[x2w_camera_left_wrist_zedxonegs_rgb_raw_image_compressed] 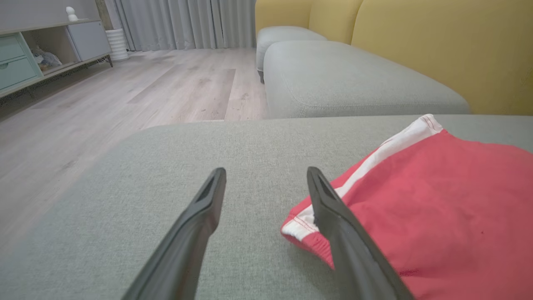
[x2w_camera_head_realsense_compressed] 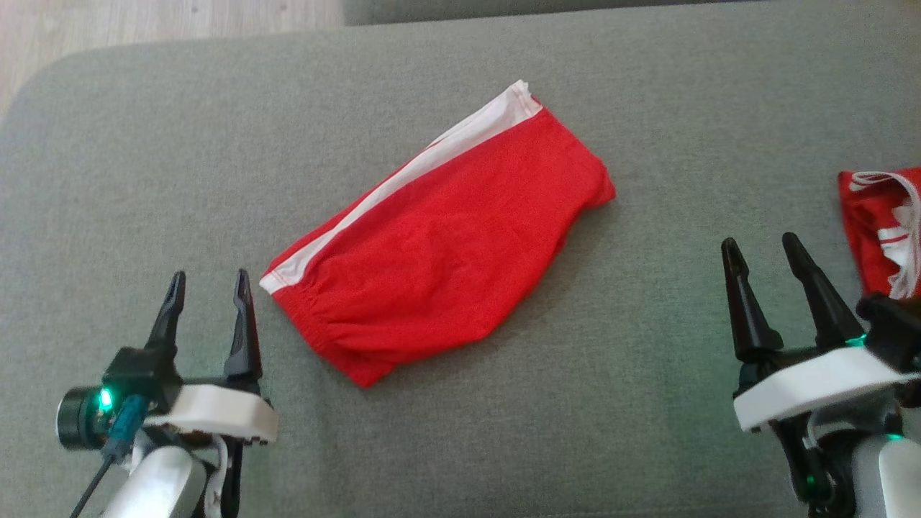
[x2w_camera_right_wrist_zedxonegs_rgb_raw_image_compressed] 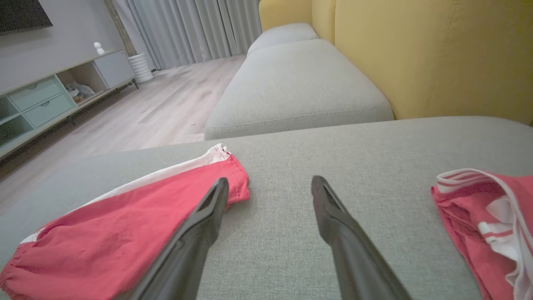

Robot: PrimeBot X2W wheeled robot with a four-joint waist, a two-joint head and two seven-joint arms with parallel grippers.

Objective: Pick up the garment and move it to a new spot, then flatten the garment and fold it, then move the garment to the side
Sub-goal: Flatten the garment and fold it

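Observation:
A folded red garment (x2w_camera_head_realsense_compressed: pixel 446 244) with a white side stripe lies diagonally on the grey sofa cushion (x2w_camera_head_realsense_compressed: pixel 144 158). It also shows at the right in the left wrist view as the red garment (x2w_camera_left_wrist_zedxonegs_rgb_raw_image_compressed: pixel 437 208), and at the lower left in the right wrist view as the red garment (x2w_camera_right_wrist_zedxonegs_rgb_raw_image_compressed: pixel 108 237). My left gripper (x2w_camera_head_realsense_compressed: pixel 209 277) stands open just left of the garment's elastic end, nothing between its fingers. My right gripper (x2w_camera_head_realsense_compressed: pixel 763 244) is open well to the right of the garment, apart from it and empty.
A second red and white garment (x2w_camera_head_realsense_compressed: pixel 885 223) lies crumpled at the cushion's right edge, close beside my right gripper. Another grey cushion (x2w_camera_right_wrist_zedxonegs_rgb_raw_image_compressed: pixel 291 87) and yellow backrest (x2w_camera_right_wrist_zedxonegs_rgb_raw_image_compressed: pixel 437 54) lie beyond. Wooden floor (x2w_camera_left_wrist_zedxonegs_rgb_raw_image_compressed: pixel 104 108) and a low cabinet (x2w_camera_left_wrist_zedxonegs_rgb_raw_image_compressed: pixel 37 50) are off the cushion's far side.

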